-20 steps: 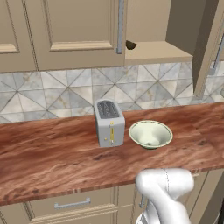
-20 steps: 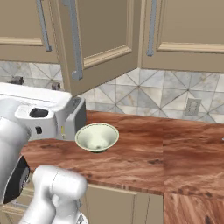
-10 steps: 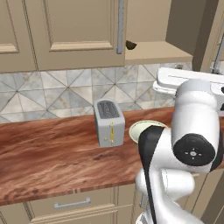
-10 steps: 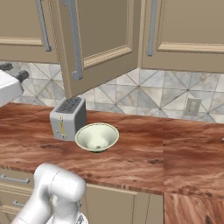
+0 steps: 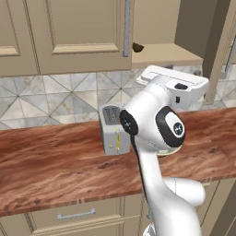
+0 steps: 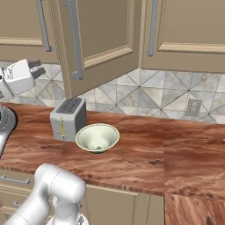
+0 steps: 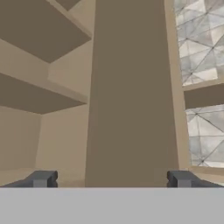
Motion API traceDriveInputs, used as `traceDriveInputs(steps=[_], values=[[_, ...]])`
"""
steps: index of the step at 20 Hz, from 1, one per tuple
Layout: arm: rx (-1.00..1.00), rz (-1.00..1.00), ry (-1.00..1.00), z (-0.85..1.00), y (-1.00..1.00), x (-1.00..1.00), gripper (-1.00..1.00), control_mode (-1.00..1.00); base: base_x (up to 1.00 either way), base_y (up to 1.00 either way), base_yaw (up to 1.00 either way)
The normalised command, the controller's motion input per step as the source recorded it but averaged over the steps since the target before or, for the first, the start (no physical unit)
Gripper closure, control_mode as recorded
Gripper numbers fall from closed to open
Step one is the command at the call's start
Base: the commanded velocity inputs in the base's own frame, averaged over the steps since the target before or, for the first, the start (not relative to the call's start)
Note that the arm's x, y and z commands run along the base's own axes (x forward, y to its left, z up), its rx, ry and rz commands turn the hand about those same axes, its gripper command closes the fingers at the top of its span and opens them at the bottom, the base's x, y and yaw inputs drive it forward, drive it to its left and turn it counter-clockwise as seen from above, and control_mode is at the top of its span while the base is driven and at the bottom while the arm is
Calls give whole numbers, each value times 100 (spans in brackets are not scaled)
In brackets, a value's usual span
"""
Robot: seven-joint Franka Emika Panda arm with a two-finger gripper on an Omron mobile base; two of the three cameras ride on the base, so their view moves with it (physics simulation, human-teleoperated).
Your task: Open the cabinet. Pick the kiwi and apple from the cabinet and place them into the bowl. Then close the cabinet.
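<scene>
Even, soft rendered light, no glare or hard shadows. Cabinet [image 5: 156,27] interior shaded darker. Pics sharp but coarse, hand view slightly soft.

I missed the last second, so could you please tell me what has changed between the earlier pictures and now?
The arm swung across from the left side toward the open cabinet. The end effector is open, holding nothing, and faces the cabinet. The toaster, bowl and kiwi stayed put; the door stayed open.

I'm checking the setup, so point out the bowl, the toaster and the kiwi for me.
bowl [image 6: 97,137]: right base view, on its inner wall.
toaster [image 6: 68,117]: right base view, on its front face.
kiwi [image 5: 138,47]: left base view, on its dark body on the cabinet shelf.
</scene>
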Motion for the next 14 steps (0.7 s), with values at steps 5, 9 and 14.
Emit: traceDriveInputs(steps=[5, 9, 14], values=[[16, -10, 5, 0, -42, 19, -100, -100, 0, 0, 0], [22, 0, 0, 0, -61, 0, -100, -100, 0, 0, 0], [26, 0, 0, 0, -81, 0, -100, -100, 0, 0, 0]])
